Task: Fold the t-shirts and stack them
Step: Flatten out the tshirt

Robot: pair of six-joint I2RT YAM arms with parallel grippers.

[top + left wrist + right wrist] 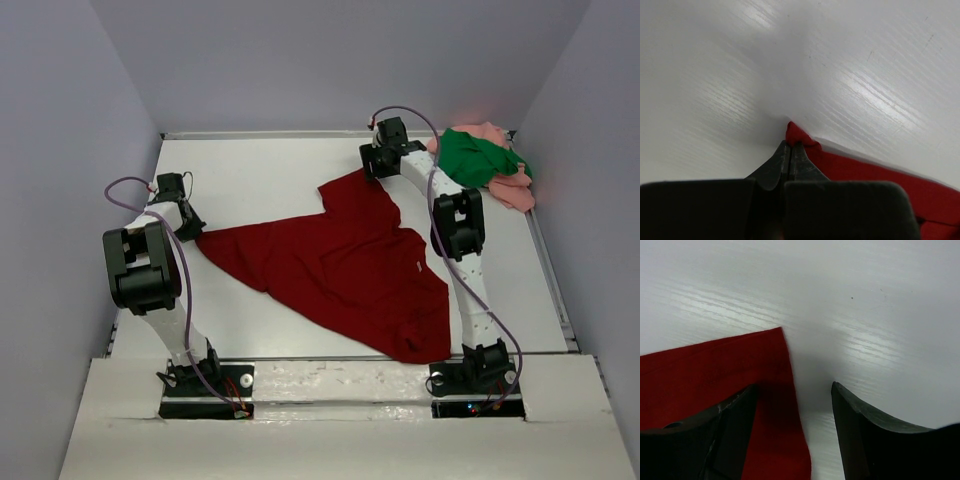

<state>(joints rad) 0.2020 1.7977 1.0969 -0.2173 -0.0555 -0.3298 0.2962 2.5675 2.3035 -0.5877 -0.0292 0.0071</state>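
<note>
- Top external view: the dark red shirt point(340, 265) lies spread but crooked across the middle of the bench point(260, 170). The green shirt point(470, 158) and pink shirt point(515, 190) are heaped in the far right corner.
- Left claw point(790, 147) is pinched tight on the red shirt's left corner, low at the bench.
- Right claw point(795, 390) gapes over the shirt's far edge, one finger above cloth, the other above bare bench, holding nothing.
- It looks like the flattening step. Next, I reckon, the right claw must drop and close on that edge, so both can pull the shirt flat.
</note>
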